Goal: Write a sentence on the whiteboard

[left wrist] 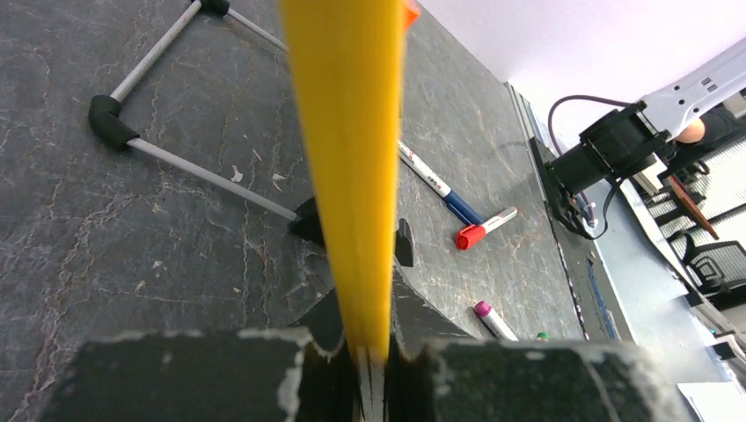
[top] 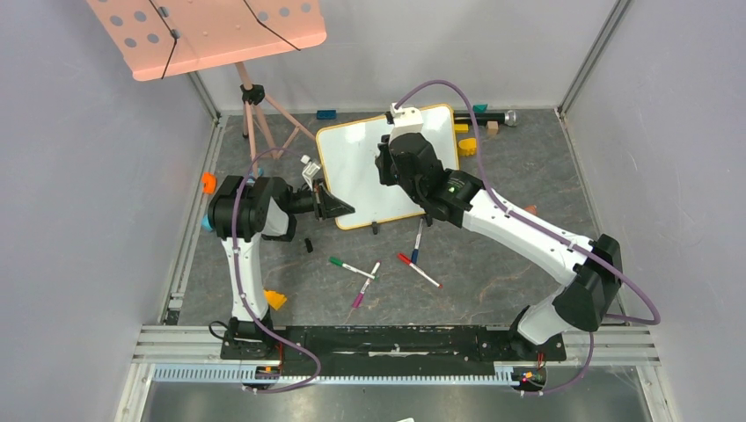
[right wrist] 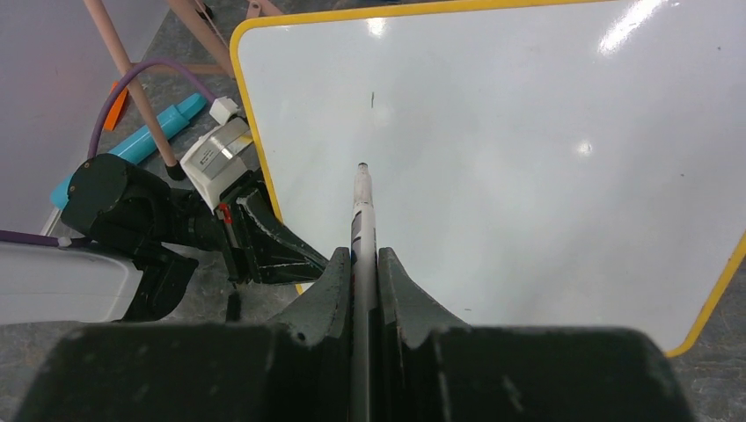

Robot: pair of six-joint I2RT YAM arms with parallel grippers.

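Whiteboard (top: 354,163) edge inside left gripper (top: 337,207)

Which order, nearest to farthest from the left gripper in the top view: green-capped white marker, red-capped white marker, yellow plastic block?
1. Green-capped white marker, just on the near side of the left gripper.
2. Red-capped white marker, farther right.
3. Yellow plastic block, far right, at the back.

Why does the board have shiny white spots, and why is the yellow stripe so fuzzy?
Right wrist view: light glares off the glossy whiteboard as bright spots; the marker looks sharp. Left wrist view: the whiteboard's yellow rim sits very close to the camera, so it blurs; the red-capped pen behind is clearer.
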